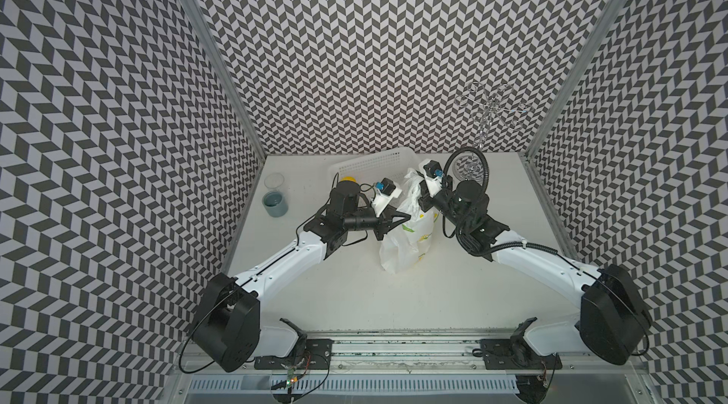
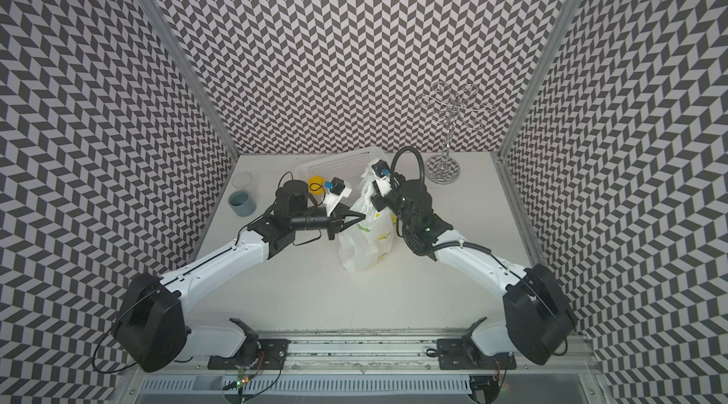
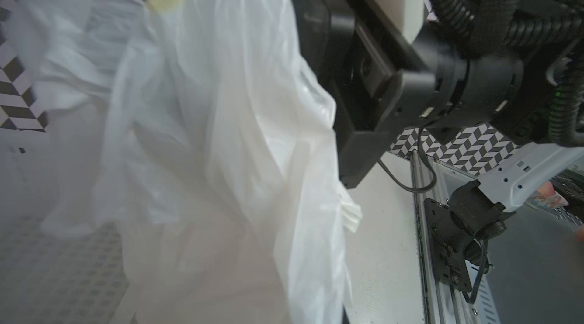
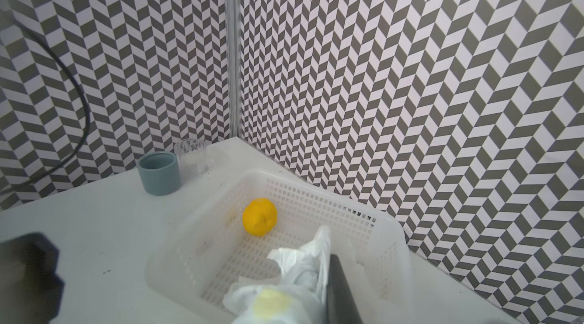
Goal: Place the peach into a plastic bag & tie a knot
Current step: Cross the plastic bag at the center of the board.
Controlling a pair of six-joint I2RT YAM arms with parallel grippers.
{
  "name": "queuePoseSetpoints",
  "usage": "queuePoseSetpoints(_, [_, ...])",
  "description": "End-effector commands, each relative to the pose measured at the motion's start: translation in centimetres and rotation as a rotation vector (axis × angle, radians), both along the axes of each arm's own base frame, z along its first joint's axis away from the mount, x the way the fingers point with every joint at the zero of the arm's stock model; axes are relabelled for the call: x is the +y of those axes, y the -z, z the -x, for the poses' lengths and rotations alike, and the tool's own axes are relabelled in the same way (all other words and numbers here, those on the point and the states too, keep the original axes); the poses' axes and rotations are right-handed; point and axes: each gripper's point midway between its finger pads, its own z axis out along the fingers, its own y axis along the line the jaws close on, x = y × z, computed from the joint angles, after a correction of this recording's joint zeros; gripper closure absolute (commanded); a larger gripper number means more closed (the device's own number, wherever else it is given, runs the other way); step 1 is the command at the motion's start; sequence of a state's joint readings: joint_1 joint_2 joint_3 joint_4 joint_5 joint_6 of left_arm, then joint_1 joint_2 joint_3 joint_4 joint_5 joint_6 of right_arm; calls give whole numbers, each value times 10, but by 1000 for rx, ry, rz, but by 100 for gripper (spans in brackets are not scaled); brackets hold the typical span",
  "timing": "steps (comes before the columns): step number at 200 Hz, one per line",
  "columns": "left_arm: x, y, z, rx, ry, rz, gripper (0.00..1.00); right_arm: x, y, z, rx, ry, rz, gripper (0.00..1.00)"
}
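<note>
The plastic bag [image 1: 402, 248] is held up by the right claw, between the two claws and just in front of the white basket [image 4: 363, 221]. The left claw [image 1: 405, 218] is squeezed shut on the bag's side. The bag's top is bunched at the right claw [image 1: 420, 192], but how tightly it is held cannot be told. The peach cannot be seen; only a yellow fruit [image 4: 259, 216] is seen in the basket. If the thin bag is pulled too hard, it could be torn. If the top is let slip, the bag could flop open and the knot could be missed.
</note>
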State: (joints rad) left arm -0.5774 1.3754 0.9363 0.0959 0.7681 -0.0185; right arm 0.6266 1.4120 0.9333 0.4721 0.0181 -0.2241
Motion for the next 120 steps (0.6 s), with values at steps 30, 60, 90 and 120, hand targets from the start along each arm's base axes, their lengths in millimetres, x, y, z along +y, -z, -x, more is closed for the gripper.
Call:
queuePoseSetpoints(30, [-18, -9, 21, 17, 79, 44, 92, -5, -10, 19, -131, -33, -126, 92])
queuePoseSetpoints(60, [5, -11, 3, 28, -20, -1, 69, 1, 0, 36, -81, -189, -29, 93])
queuePoseSetpoints(90, [43, -33, 1, 1, -99, 51, 47, -15, 11, 42, -38, -181, -24, 93])
queuePoseSetpoints(120, [50, -68, 21, -53, -56, 153, 42, -25, 4, 58, -152, -181, -70, 95])
